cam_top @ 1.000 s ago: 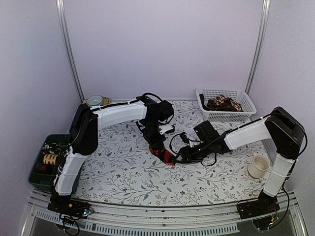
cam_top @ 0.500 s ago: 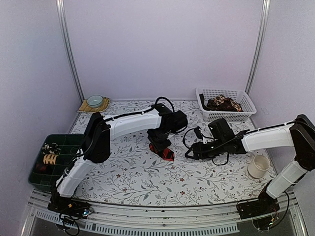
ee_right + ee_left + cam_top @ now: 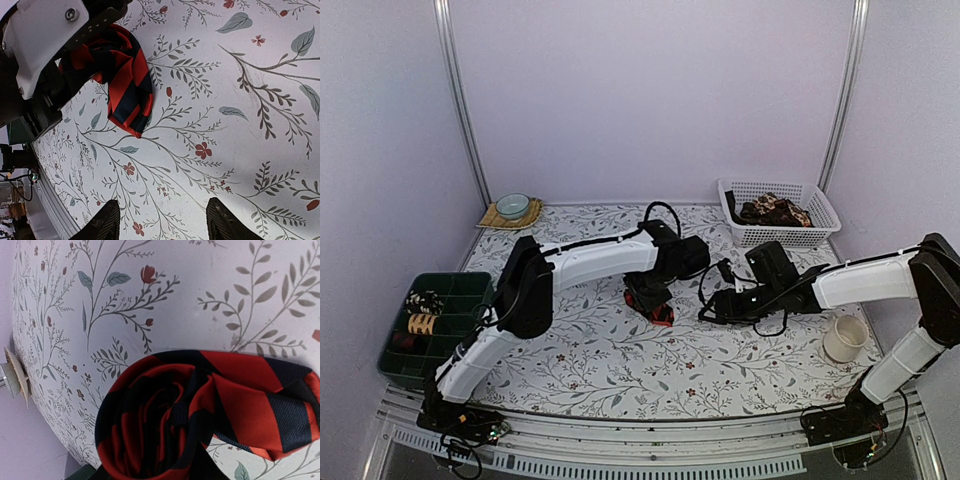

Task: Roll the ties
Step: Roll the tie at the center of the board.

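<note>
Near the middle of the table (image 3: 620, 385), the red-and-black tie (image 3: 165, 420) lay as a loose coil on the flowered cloth, its striped tail flat beside it and ending in a point. The left fingers (image 3: 650, 297) hung directly over the coil and hid part of it in the top view. Whether they pinched the fabric or stood clear of it could not be told. The right fingers (image 3: 107, 222) sat low just to the right of the tie, apart from it. They were spread wide with only bare cloth between them.

Bare cloth ran from the tie to the near edge and out to the left. More lay behind it toward the back wall. A white basket (image 3: 820, 215) stood in the far right corner, well apart, holding a heap of brown-patterned ties (image 3: 775, 210). A cup (image 3: 845, 340) stood near the right edge, beside the right arm. At the left edge sat a green bin (image 3: 395, 352) with small coils (image 3: 420, 323) in its compartments. A bowl (image 3: 512, 205) rested on a mat in the far left corner.
</note>
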Controlling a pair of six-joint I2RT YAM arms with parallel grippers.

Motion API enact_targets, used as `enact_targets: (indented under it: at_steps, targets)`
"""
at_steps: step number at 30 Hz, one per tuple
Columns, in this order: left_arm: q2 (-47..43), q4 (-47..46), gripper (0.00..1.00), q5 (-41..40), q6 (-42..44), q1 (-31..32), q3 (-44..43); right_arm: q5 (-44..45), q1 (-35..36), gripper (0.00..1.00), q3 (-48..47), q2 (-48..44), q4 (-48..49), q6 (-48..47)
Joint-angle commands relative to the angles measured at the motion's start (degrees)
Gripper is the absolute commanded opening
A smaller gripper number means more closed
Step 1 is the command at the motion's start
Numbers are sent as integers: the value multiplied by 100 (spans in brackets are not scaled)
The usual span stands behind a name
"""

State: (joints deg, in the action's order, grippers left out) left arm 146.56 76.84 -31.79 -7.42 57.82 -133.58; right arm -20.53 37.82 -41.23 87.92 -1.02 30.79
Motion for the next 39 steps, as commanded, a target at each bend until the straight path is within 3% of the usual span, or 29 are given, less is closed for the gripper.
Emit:
enact_targets:
  at_steps: [1, 4, 7, 12, 20, 30, 33, 39]
  targets:
    - [221, -193, 36, -91, -118, 128, -116, -82, -46, 59, 40, -429, 122, 22]
    - [202, -191, 29, -310, -173, 173, -126, -151, -104, 59, 57, -411, 188, 86]
    - [260, -178, 12, -550, -226, 256, -110, -289, -212, 59, 93, -418, 286, 206]
    - [586, 137, 2, -1400, -343, 419, -65, -379, -352, 59, 123, -465, 343, 321]
    - [751, -11, 0, -2169, -409, 515, 257, -431, -416, 59, 231, -432, 515, 418]
    - [625, -782, 29, -1456, -3, 608, 144, -467, -494, 59, 248, -494, 575, 477]
    - [602, -871, 42, -1368, 68, 610, 61, -478, -513, 59, 239, -492, 600, 494]
    - [529, -918, 48, -1331, 126, 623, -59, -508, -513, 59, 201, -421, 629, 507]
